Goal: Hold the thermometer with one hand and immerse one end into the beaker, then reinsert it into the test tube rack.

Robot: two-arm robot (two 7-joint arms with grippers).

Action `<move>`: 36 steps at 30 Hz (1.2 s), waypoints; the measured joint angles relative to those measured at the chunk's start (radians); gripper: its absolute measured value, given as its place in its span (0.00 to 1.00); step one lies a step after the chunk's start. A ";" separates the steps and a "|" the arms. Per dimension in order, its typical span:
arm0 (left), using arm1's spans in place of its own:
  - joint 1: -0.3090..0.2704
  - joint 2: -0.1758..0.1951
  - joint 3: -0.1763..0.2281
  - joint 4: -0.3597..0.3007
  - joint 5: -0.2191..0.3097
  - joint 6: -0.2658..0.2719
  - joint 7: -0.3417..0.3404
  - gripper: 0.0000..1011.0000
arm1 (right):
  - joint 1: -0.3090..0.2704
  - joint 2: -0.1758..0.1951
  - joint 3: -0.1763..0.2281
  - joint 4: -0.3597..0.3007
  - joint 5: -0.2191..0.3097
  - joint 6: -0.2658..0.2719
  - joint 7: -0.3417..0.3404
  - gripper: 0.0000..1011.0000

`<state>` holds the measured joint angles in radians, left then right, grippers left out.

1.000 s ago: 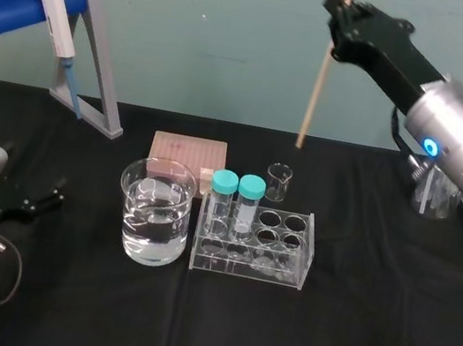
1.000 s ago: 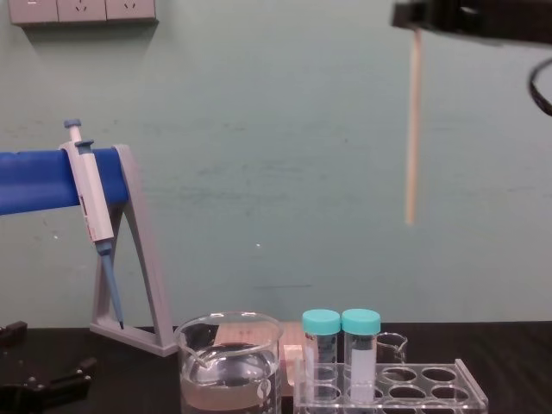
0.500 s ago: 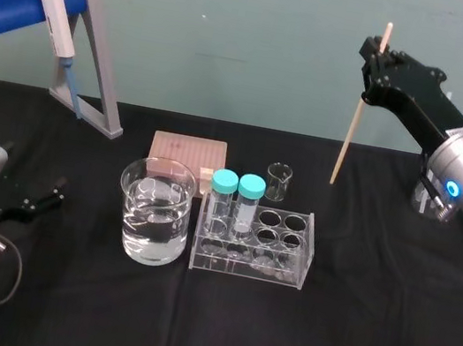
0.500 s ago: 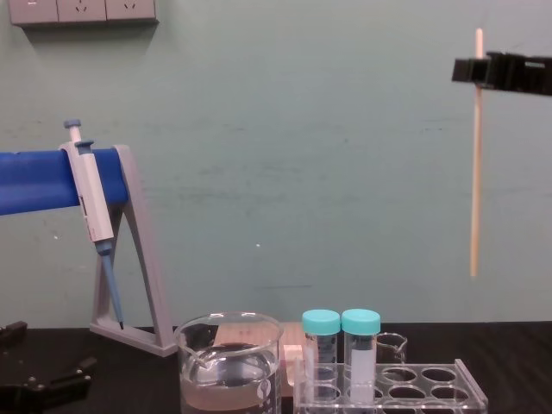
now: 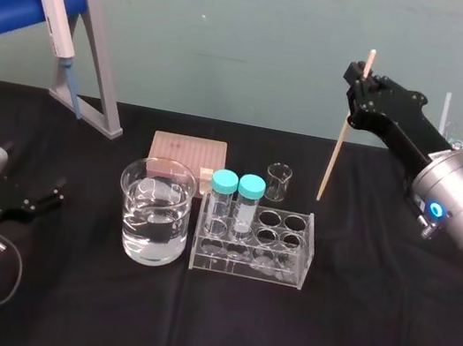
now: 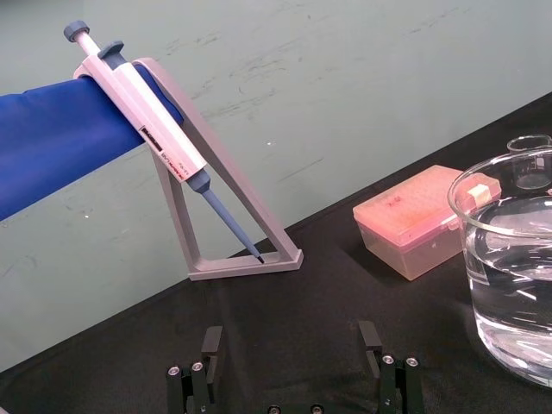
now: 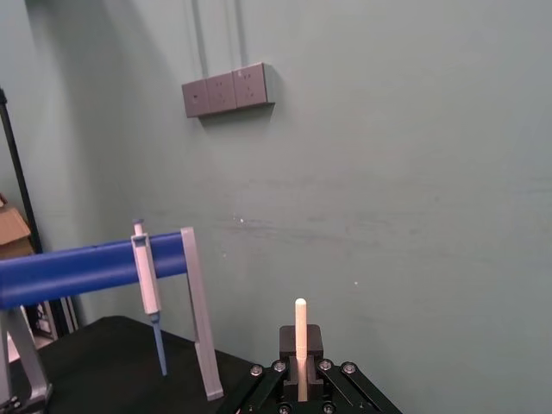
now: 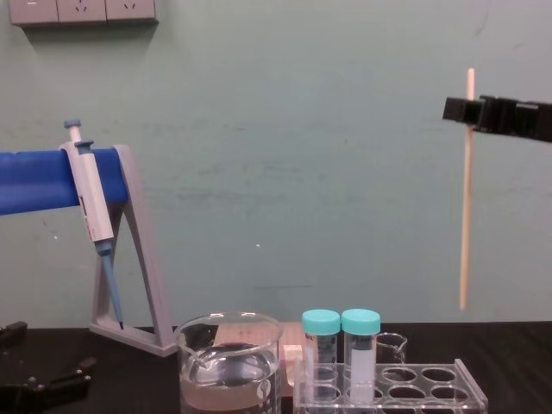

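Note:
The thermometer (image 5: 336, 151) is a thin cream rod hanging almost upright in the air, behind and right of the test tube rack (image 5: 246, 267). My right gripper (image 5: 361, 79) is shut on its upper part, and a short tip sticks out above the fingers (image 7: 300, 332). In the chest view the thermometer (image 8: 466, 216) ends well above the rack (image 8: 431, 392). The beaker (image 5: 154, 211), half full of clear liquid, stands just left of the rack. My left gripper (image 6: 291, 345) rests open and empty on the table at the near left (image 5: 40, 200).
Two teal-capped tubes (image 5: 235, 193) stand in the rack's left holes. A small glass beaker (image 5: 277, 181) and a pink box (image 5: 188, 152) sit behind it. A pipette (image 5: 53, 3) hangs on the grey stand (image 5: 97, 69) with the blue bar, far left.
My right gripper has carried the thermometer to the right and lower, so its bottom end hangs nearer the table. The left arm has not moved.

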<state>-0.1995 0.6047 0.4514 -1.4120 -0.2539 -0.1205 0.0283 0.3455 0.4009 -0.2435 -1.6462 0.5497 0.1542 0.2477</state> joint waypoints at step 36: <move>0.000 0.000 0.000 0.000 0.000 0.000 0.000 0.99 | 0.068 -0.063 -0.063 0.247 -0.090 -0.109 0.102 0.05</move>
<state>-0.1995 0.6047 0.4514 -1.4120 -0.2539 -0.1205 0.0283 0.4134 0.3377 -0.3064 -1.3992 0.4599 0.0452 0.3494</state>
